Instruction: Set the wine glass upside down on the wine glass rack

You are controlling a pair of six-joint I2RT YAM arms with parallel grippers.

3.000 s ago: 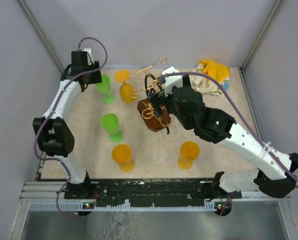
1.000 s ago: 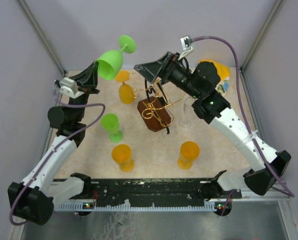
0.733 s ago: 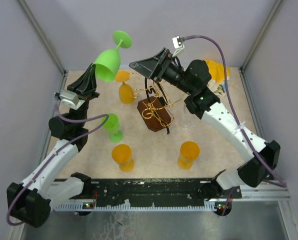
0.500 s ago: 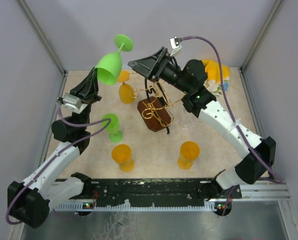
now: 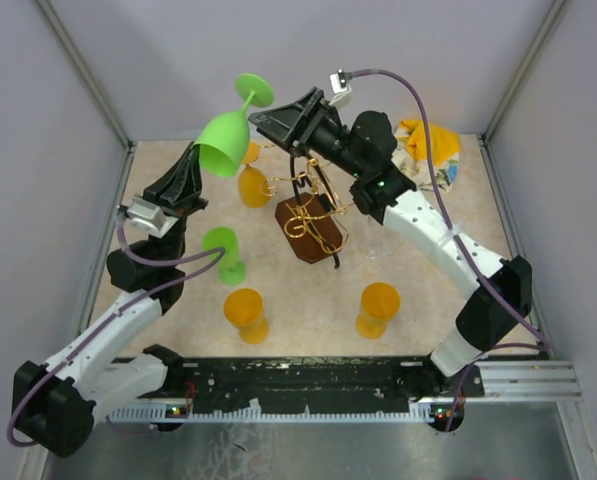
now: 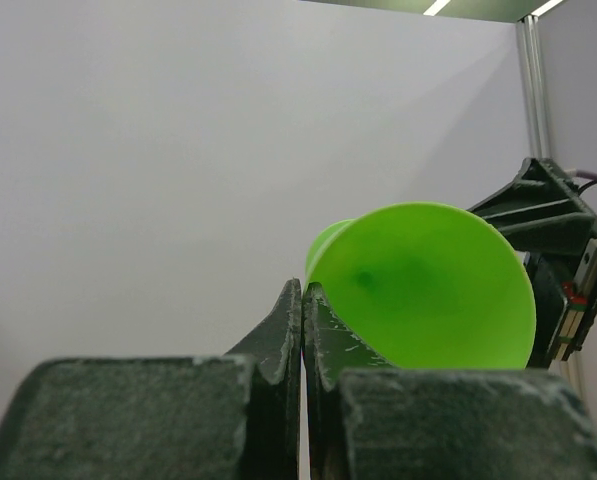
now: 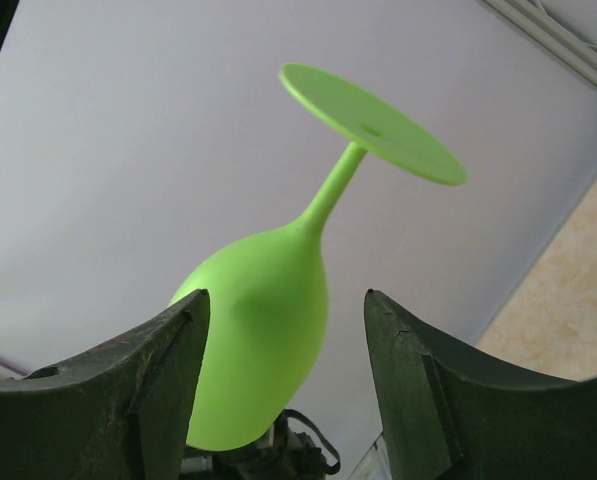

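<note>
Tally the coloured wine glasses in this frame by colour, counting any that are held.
Green: 2, the held green glass in the left pincer and the standing green glass
Orange: 3, the orange glasses
Total: 5

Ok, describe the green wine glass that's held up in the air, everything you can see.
The green wine glass looks like opaque matte plastic: rounded bowl, thin stem, flat round foot. It is in the air, tilted, foot uppermost, mouth down. The left gripper pinches its rim. The right gripper, open, sits close beside its bowl.
</note>
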